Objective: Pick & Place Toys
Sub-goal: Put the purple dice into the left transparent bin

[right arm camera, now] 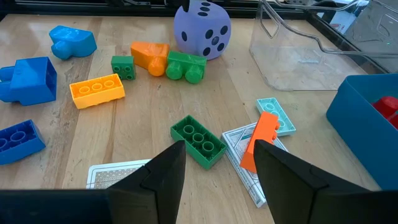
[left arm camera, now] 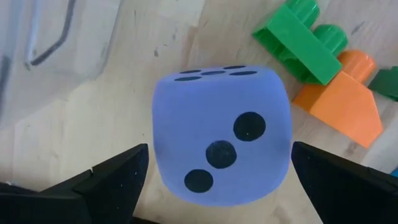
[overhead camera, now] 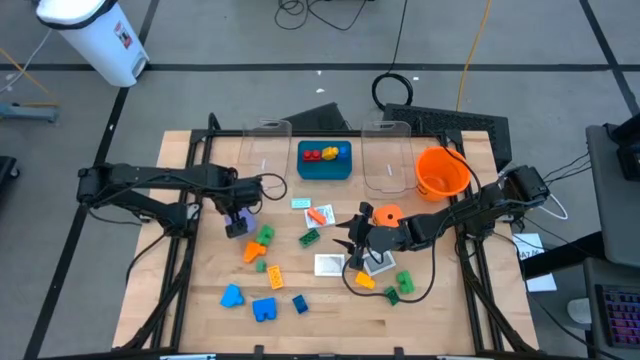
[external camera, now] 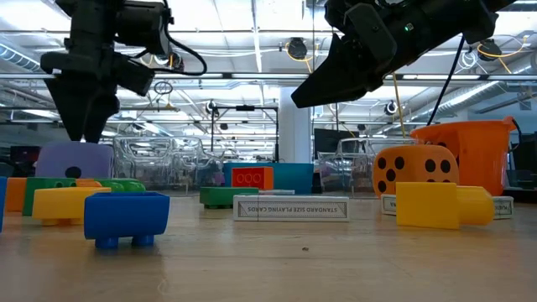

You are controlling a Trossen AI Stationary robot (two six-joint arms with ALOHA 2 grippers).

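A purple die [left arm camera: 221,137] with black dots rests on one face on the wooden table, left of centre [overhead camera: 240,214]. My left gripper [left arm camera: 220,149] hangs open over it, pointing down, one finger to each side and clear of it; in the low view its tips [external camera: 84,130] are just above the die [external camera: 74,159]. My right gripper [right arm camera: 221,155] is open and empty, raised above the table's middle [overhead camera: 350,240]. It looks across a green brick [right arm camera: 198,142], an orange brick [right arm camera: 261,140] and white picture cards [right arm camera: 245,163].
Green [left arm camera: 305,46] and orange [left arm camera: 345,102] bricks lie right beside the purple die. Blue bricks [overhead camera: 262,308] lie near the front edge. An orange die [external camera: 415,172] sits by the orange bowl [overhead camera: 442,172]. A teal tray [overhead camera: 325,171] and two clear bins [overhead camera: 265,150] [overhead camera: 390,155] stand at the back.
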